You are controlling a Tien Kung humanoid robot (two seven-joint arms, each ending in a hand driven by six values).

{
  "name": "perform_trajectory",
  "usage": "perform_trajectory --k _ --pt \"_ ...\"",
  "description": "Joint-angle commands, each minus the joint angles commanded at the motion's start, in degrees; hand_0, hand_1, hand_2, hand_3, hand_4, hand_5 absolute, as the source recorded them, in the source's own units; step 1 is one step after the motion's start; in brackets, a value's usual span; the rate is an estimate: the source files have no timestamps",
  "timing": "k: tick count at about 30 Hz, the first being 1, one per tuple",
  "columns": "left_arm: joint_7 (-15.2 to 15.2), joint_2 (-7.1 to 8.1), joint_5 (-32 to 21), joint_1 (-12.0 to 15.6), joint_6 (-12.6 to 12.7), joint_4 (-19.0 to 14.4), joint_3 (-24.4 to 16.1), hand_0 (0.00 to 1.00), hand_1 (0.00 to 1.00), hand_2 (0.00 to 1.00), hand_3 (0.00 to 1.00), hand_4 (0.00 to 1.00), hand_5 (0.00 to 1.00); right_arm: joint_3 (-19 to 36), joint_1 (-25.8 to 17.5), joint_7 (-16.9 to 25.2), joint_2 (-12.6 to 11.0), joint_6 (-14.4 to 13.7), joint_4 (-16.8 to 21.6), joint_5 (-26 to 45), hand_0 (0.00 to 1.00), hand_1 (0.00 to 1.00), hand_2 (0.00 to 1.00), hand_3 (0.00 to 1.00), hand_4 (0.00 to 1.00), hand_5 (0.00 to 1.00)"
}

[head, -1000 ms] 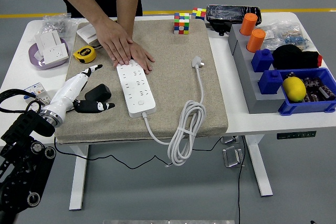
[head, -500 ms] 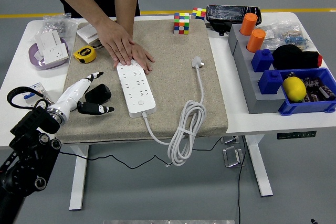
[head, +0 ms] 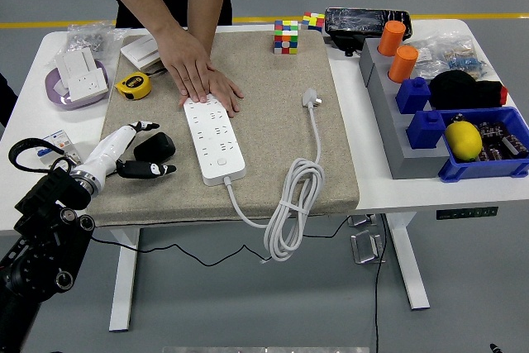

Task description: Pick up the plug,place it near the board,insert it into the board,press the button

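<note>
At lower left of the frame, your left hand (head: 136, 150) lies on the mat, fingers seemingly apart and empty; the plug (head: 311, 98) sits between them, so grasp it first.

Left hand (head: 136, 153) low, fingers apparently spread.

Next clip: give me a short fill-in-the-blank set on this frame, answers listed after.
1. The person's hands press on the far end of the white ____.
2. The plug lies on the mat, held by ____ hand.
3. The left hand rests on the mat, to the ____ of the power strip.

Answers: power strip; no; left
</note>
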Motion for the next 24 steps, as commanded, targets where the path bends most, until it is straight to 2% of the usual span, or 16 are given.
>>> perform_trajectory --k 2,3,8,9,14,15,20,21,24 --pt "-0.12 -0.09 0.00 -0.34 0.28 0.76 -0.29 0.828 0.745 0.720 0.754 0.998 0.290 -0.03 0.01 0.12 -0.02 0.03 -0.03 0.12 0.788 0.732 0.735 0.758 0.998 0.938" --pt "-0.24 -0.13 0.00 -0.70 0.33 1.54 -0.54 0.795 0.697 0.673 0.716 0.998 0.283 -0.05 0.01 0.22 -0.02 0.05 -0.07 0.31 0.788 0.733 0.735 0.759 0.998 0.937" --pt "-0.97 -0.14 0.00 -2.74 1.16 5.72 -1.71 0.795 0.697 0.673 0.716 0.998 0.283 -0.08 0.01 0.64 -0.03 0.18 -0.15 0.84 0.788 0.733 0.735 0.759 0.998 0.937" --pt "-1.05 -0.14 0.00 -2.99 1.29 6.23 -1.83 0.764 0.662 0.646 0.709 0.998 0.277 -0.09 0.02 0.69 -0.03 0.20 -0.15 0.86 0.790 0.733 0.735 0.759 0.998 0.938" --pt "-1.18 -0.14 0.00 -3.72 2.01 7.71 -2.23 0.764 0.662 0.646 0.709 0.998 0.277 -0.22 -0.07 0.79 -0.05 0.19 -0.15 1.04 0.790 0.733 0.735 0.759 0.998 0.938" --pt "-1.13 -0.14 0.00 -3.86 1.99 7.99 -2.34 0.719 0.582 0.543 0.700 0.998 0.310 -0.25 -0.09 0.80 -0.06 0.20 -0.15 1.09 0.791 0.733 0.736 0.759 0.998 0.939" --pt "-1.08 -0.14 0.00 -4.68 2.16 9.53 -2.92 0.719 0.582 0.543 0.700 0.998 0.310 -0.47 0.01 0.96 -0.10 0.20 -0.16 1.40 0.791 0.733 0.736 0.759 0.998 0.939" --pt "-1.08 -0.14 0.00 -4.75 2.20 9.65 -2.96 0.682 0.537 0.477 0.586 0.998 0.311 -0.46 0.01 0.98 -0.11 0.21 -0.15 1.41 0.791 0.733 0.736 0.759 0.998 0.946" --pt "-1.02 -0.14 0.00 -5.06 2.18 10.37 -3.20 0.682 0.537 0.477 0.586 0.998 0.311 -0.48 0.04 1.03 -0.11 0.18 -0.13 1.49 0.791 0.733 0.736 0.759 0.998 0.946"
